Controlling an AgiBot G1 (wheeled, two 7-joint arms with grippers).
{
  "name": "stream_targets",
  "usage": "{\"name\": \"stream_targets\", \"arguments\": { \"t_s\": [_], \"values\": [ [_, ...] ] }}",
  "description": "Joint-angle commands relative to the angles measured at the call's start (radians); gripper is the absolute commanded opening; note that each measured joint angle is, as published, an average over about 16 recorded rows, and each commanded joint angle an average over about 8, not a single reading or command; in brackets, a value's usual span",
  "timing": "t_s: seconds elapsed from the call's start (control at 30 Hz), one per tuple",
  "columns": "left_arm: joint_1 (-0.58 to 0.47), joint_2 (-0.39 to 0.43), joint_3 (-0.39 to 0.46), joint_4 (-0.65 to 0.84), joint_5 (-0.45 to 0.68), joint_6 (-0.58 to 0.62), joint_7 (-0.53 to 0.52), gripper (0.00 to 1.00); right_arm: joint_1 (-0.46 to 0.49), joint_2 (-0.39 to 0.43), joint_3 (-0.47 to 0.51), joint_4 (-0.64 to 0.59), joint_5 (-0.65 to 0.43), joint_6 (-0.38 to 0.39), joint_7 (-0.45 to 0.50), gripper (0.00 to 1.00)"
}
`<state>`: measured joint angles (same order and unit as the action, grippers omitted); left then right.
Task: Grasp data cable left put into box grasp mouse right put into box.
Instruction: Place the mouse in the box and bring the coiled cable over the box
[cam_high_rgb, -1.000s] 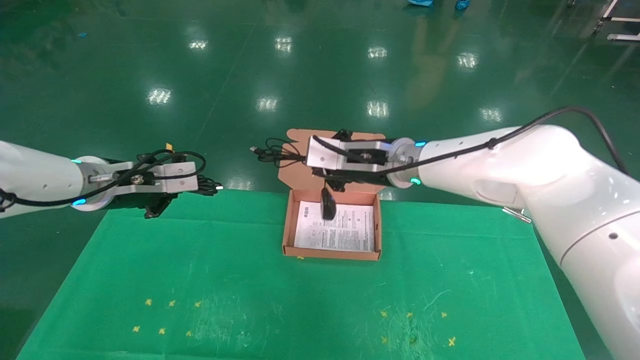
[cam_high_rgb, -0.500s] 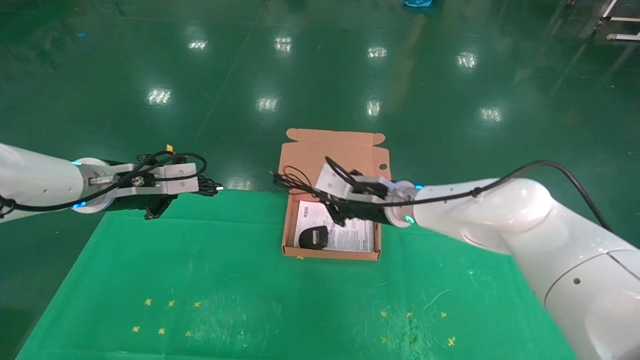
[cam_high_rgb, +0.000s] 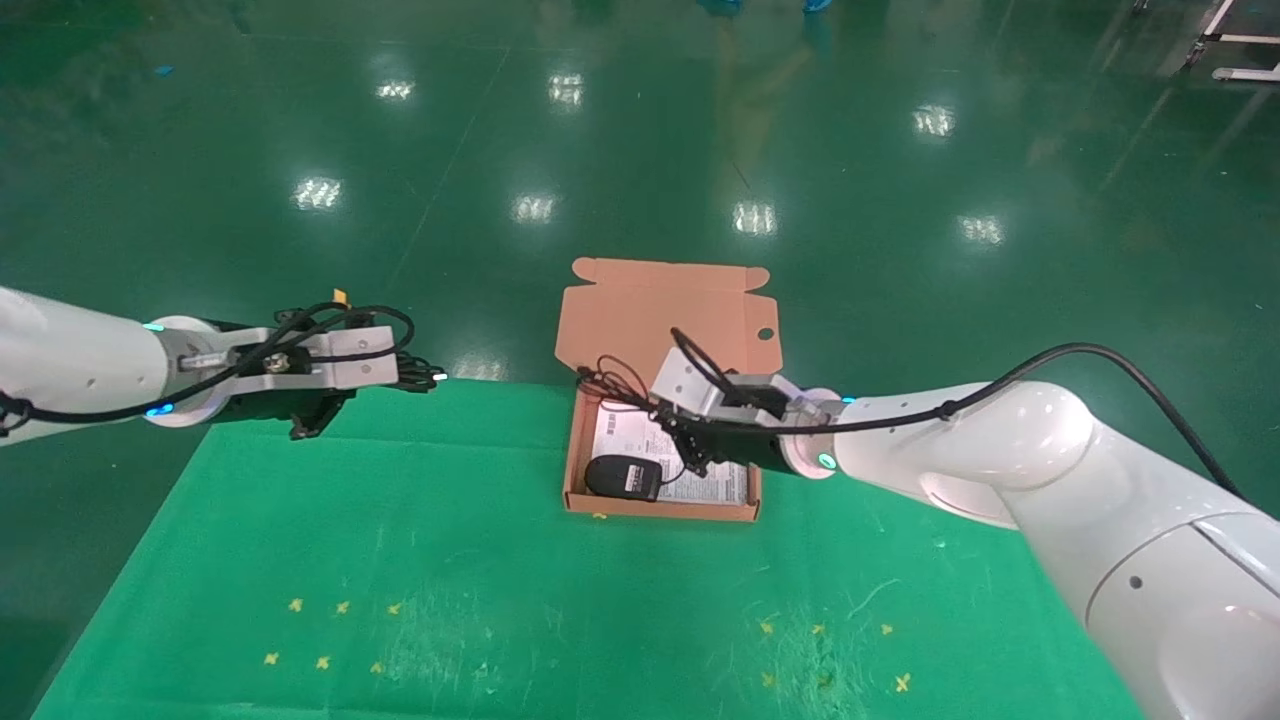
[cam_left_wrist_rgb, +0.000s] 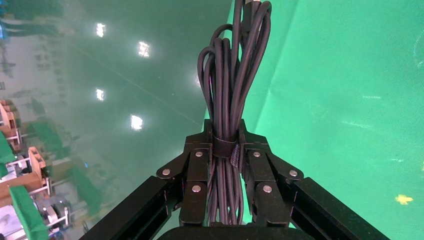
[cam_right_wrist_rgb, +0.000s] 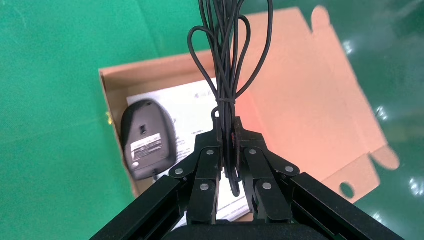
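The orange-brown box (cam_high_rgb: 660, 507) stands open at the table's back middle, its flap lid (cam_high_rgb: 650, 310) lying flat behind it. The black mouse (cam_high_rgb: 622, 476) lies in the box's near left corner, underside up with its label showing (cam_right_wrist_rgb: 147, 145). My right gripper (cam_high_rgb: 692, 448) hovers over the box, shut on the mouse's thin cord (cam_right_wrist_rgb: 227, 60), whose loops stick out toward the lid. At the table's back left edge my left gripper (cam_high_rgb: 415, 376) is shut on the data cable (cam_left_wrist_rgb: 230, 90), a thick strapped bundle held in the air.
A printed paper sheet (cam_right_wrist_rgb: 190, 110) lines the box floor. Green cloth (cam_high_rgb: 450, 560) covers the table, with small yellow cross marks (cam_high_rgb: 335, 630) near the front. Beyond the back edge is glossy green floor (cam_high_rgb: 640, 150).
My right arm came down and toward the front. The mouse went from hanging over the box's back to lying in its near left corner. The left arm has not moved.
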<state>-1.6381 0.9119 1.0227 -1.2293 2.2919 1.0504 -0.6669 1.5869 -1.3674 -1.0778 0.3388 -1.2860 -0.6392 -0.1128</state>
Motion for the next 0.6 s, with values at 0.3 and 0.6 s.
{"name": "stream_targets", "arguments": {
  "t_s": [0.3, 0.6],
  "values": [
    [0.001, 0.001, 0.000, -0.001, 0.000, 0.000, 0.000, 0.00, -0.005, 0.009, -0.048, 0.021, 0.015, -0.007, 0.031, 1.00],
    [0.022, 0.079, 0.013, 0.077, -0.011, -0.071, 0.046, 0.00, -0.010, 0.054, -0.065, 0.076, 0.008, -0.010, 0.058, 1.00]
  ]
}}
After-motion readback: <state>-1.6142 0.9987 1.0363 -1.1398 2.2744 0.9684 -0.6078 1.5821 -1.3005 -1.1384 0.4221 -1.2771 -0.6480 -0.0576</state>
